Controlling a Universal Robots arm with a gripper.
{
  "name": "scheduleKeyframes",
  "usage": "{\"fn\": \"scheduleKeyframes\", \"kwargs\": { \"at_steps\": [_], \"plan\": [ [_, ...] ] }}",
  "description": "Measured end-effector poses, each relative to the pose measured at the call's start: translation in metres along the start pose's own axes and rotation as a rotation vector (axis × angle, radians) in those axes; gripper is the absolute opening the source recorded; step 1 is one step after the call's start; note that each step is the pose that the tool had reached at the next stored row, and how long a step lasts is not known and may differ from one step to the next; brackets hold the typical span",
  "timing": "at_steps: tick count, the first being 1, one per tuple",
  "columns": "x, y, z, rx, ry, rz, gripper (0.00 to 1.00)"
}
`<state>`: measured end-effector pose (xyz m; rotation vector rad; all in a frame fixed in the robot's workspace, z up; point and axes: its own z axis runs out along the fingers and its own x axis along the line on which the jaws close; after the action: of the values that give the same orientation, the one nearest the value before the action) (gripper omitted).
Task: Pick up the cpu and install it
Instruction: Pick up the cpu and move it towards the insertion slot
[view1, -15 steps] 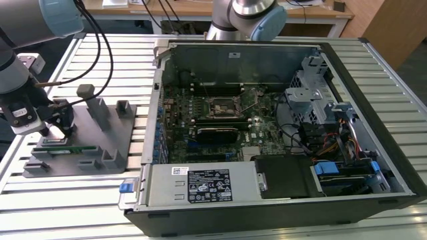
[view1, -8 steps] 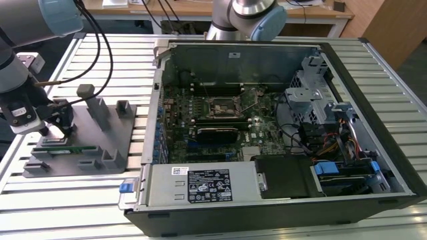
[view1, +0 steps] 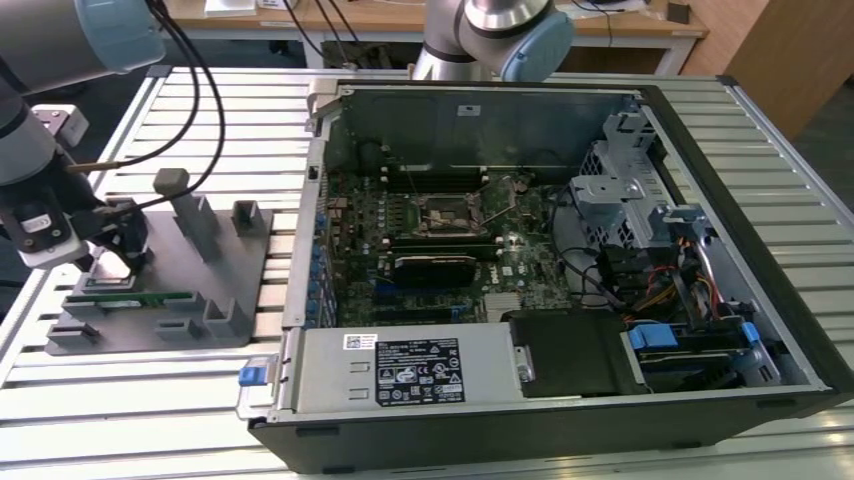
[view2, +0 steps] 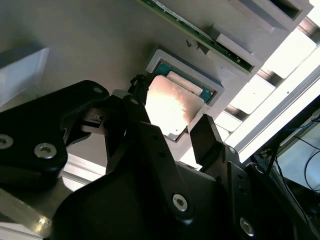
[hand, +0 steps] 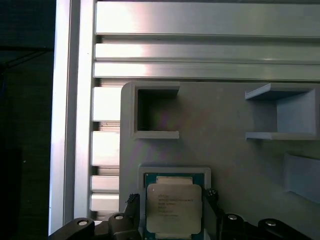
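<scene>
Tray (view1: 187, 270) of grey plastic lies at the exterior view's left on the slatted metal desk (view1: 200, 100). It carries raised blocks and square pockets (hand: 152, 110). One shallow square recess in it holds the cpu (hand: 173, 207), lying flat with its silver top up; in the second wrist view the cpu (view2: 172, 107) shines under the light. A green memory stick (view1: 127, 297) rests on edge along the near side of the tray.

The gripper (view1: 114, 245) hangs low over that recess. In both wrist views its black jaws stand apart, one on each side of the cpu, and I cannot tell whether they touch it.

At the exterior view's right an open computer case (view1: 534, 120) lies on its side. Inside it is the circuit board (view1: 347, 215), with a black-framed socket (view1: 447, 210) near its middle, well apart from the tray. Cables (view1: 200, 90) hang in the air from the robot arm to the gripper, above the tray.
</scene>
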<state>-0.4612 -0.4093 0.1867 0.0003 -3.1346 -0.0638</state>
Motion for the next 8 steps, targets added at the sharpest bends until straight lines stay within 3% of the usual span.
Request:
{"fn": "scheduleKeyframes", "kwargs": {
  "at_steps": [6, 8],
  "plan": [
    [0.0004, -0.0001, 0.0001, 0.0000, 0.0000, 0.000, 0.60],
    [0.0004, -0.0001, 0.0001, 0.0000, -0.0001, 0.000, 0.53]
  ]
}}
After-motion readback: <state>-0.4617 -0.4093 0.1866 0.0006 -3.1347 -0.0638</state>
